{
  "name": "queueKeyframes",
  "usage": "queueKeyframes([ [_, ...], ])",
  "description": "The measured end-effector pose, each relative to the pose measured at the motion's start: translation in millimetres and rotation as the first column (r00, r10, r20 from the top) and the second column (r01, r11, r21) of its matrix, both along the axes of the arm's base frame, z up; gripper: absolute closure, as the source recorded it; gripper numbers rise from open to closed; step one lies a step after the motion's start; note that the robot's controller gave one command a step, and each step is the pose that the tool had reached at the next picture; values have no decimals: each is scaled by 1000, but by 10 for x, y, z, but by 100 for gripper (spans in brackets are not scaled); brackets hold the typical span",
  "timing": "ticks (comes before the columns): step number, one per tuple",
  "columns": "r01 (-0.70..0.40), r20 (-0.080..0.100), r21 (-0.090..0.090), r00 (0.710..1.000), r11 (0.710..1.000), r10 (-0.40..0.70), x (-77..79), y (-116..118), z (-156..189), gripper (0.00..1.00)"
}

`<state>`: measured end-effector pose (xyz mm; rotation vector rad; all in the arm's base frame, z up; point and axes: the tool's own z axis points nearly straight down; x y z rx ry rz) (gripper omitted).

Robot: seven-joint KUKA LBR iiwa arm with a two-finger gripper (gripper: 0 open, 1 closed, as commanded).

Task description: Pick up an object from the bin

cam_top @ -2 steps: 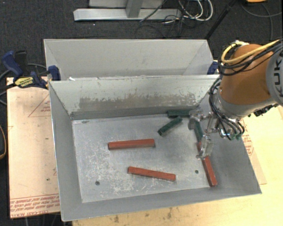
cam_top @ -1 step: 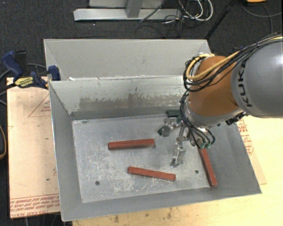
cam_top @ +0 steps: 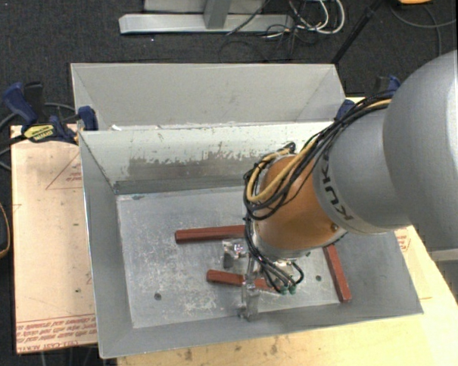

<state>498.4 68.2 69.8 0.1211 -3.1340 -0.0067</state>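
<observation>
My gripper (cam_top: 242, 282) is low over the front middle of the bin floor, under the orange wrist cover. It stands open, with one metal fingertip (cam_top: 233, 251) behind and the other (cam_top: 248, 309) in front of a short red-brown stick (cam_top: 222, 277). The stick lies flat on the floor, and its right end runs in between the two fingers. A gap shows on both sides, so the fingers are not pressing on it. A longer red-brown stick (cam_top: 208, 234) lies flat just behind, pointing left to right.
A third red-brown stick (cam_top: 339, 274) lies along the right side of the floor, partly hidden under the arm. The arm and its cables cover the right half of the bin. The sloping front wall rises close to the near fingertip.
</observation>
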Motion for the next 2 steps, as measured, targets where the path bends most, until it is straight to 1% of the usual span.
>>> queueKeyframes([
  [1,6,5,-3,1000,1000,-6,25,-44,30,100],
  [2,-29,16,-3,999,1000,30,218,44,1434,100],
])
